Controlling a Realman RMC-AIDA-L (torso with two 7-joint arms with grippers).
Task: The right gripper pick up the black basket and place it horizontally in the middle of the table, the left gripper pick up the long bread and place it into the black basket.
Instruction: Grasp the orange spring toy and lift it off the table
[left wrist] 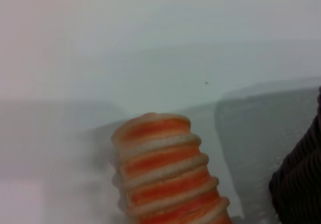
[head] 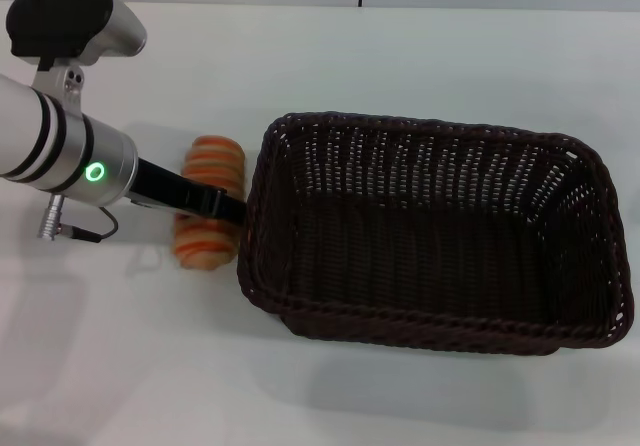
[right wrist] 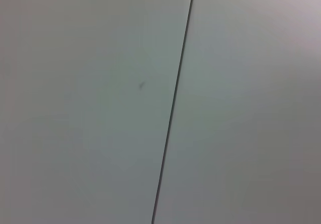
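Observation:
The long bread, striped orange and tan, lies on the white table just left of the black basket. The basket stands lengthwise across the middle of the table and is empty. My left gripper, on the arm with the green light, reaches in from the left, and its black end crosses the middle of the bread next to the basket's left rim. The left wrist view shows the bread close up and the basket's edge beside it. My right gripper is out of view.
The table's far edge runs along the top of the head view. The right wrist view shows only a pale flat surface with a thin dark seam.

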